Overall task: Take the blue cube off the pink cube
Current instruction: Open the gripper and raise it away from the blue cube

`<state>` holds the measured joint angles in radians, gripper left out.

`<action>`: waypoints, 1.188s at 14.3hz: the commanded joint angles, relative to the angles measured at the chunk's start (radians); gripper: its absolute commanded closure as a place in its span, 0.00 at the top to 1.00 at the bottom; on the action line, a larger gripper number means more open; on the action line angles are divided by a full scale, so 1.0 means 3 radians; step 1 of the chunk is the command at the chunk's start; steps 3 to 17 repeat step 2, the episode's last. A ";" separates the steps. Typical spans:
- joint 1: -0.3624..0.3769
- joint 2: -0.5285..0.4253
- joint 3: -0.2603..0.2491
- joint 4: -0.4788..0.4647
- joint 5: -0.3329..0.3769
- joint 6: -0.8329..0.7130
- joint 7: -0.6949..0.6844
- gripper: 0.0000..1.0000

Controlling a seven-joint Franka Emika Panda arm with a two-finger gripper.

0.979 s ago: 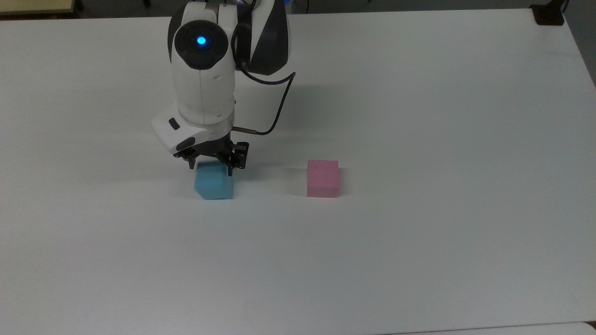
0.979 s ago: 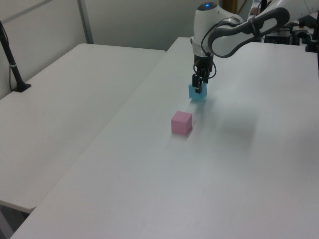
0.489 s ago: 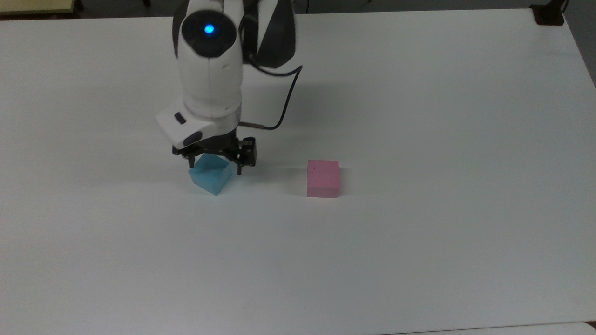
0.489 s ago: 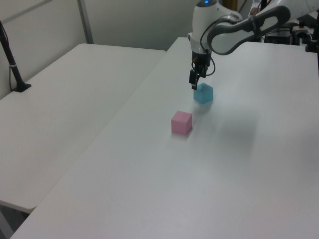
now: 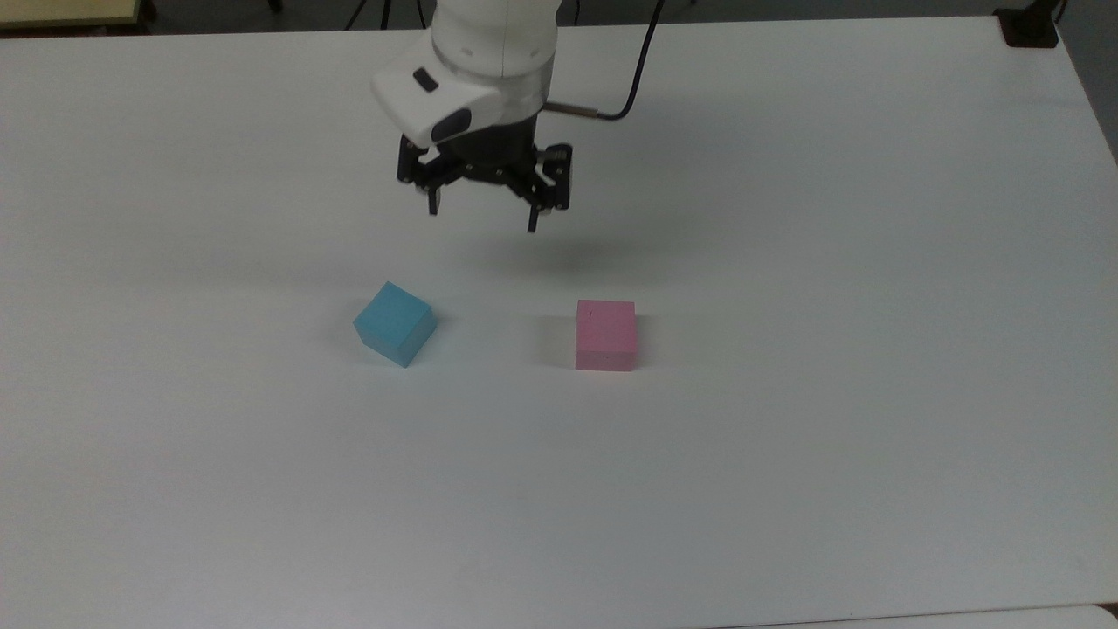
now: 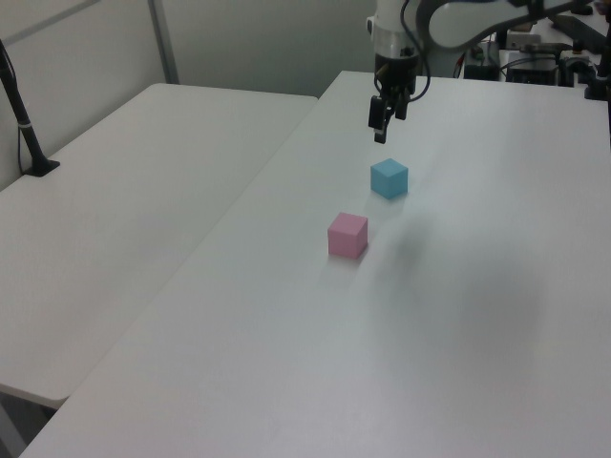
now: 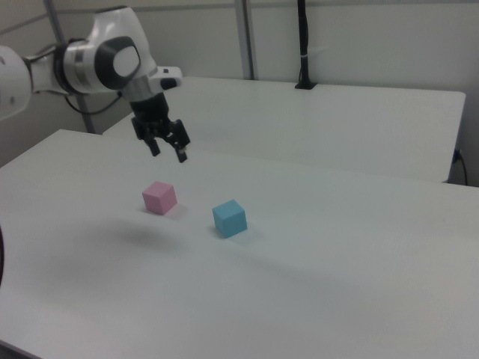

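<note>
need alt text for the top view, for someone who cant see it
A blue cube and a pink cube sit apart on a white table, blue toward the top view's left, turned at an angle. A robot arm's open gripper hangs above the table behind them, holding nothing.

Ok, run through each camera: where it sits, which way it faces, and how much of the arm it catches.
Top view: high above the table, looking down; wrist and open claw above the blue cube and pink cube.
Left view: raised off one table end, looking along it; claw and forearm at the far end.
Right view: opposite side, lower; arm enters from the right view's left.
All three share both cubes, apart on the table.
</note>
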<state>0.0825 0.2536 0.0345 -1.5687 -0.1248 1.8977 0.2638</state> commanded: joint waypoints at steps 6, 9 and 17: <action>0.0073 -0.0287 -0.0059 -0.0109 0.0287 -0.0343 0.0041 1.00; 0.0073 -0.0287 -0.0059 -0.0109 0.0287 -0.0343 0.0041 1.00; 0.0073 -0.0287 -0.0059 -0.0109 0.0287 -0.0343 0.0041 1.00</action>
